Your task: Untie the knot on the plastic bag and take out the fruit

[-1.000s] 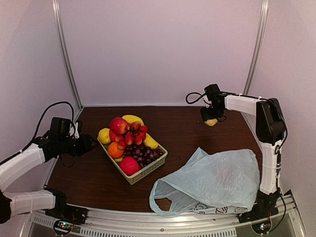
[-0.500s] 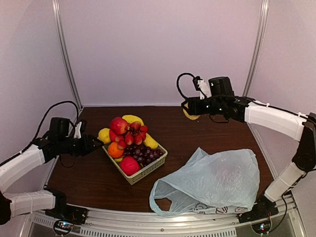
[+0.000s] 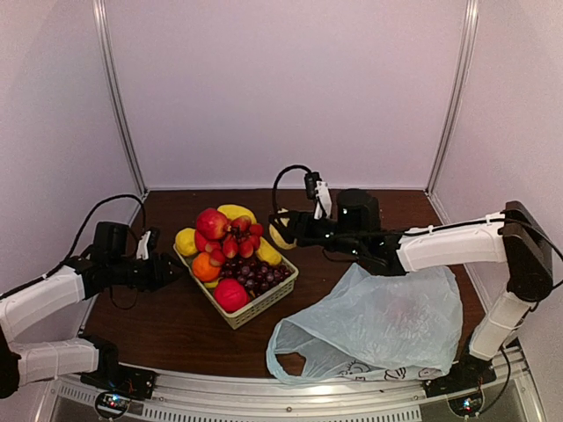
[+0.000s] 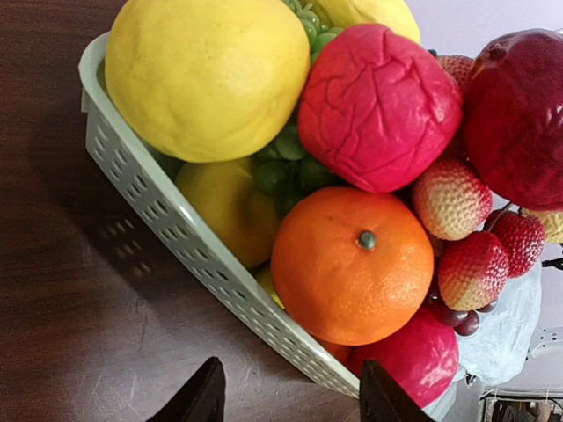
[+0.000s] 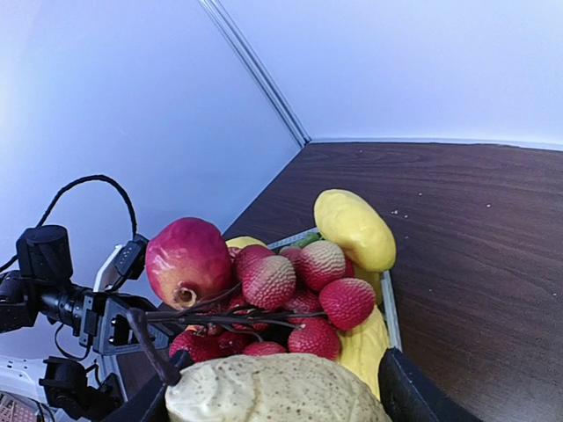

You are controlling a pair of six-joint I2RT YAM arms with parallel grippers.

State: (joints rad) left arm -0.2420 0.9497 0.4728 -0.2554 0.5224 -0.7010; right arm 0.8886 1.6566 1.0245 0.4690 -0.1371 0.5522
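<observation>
My right gripper is shut on a lumpy pale yellow lemon-like fruit and holds it just above the right side of the basket. In the top view that fruit hangs by the piled fruit. The pale blue plastic bag lies slack at the front right with a loop handle open at its left end. The knot does not show. My left gripper is open, low by the basket's wall, facing an orange.
The basket holds a pomegranate, lychees, a long yellow fruit, grapes and more. The right forearm stretches across above the bag. Side walls stand close on the left and right.
The right arm has swung from the far right back corner leftward to the basket, carrying the yellow fruit. The left gripper has edged a little closer to the basket.
</observation>
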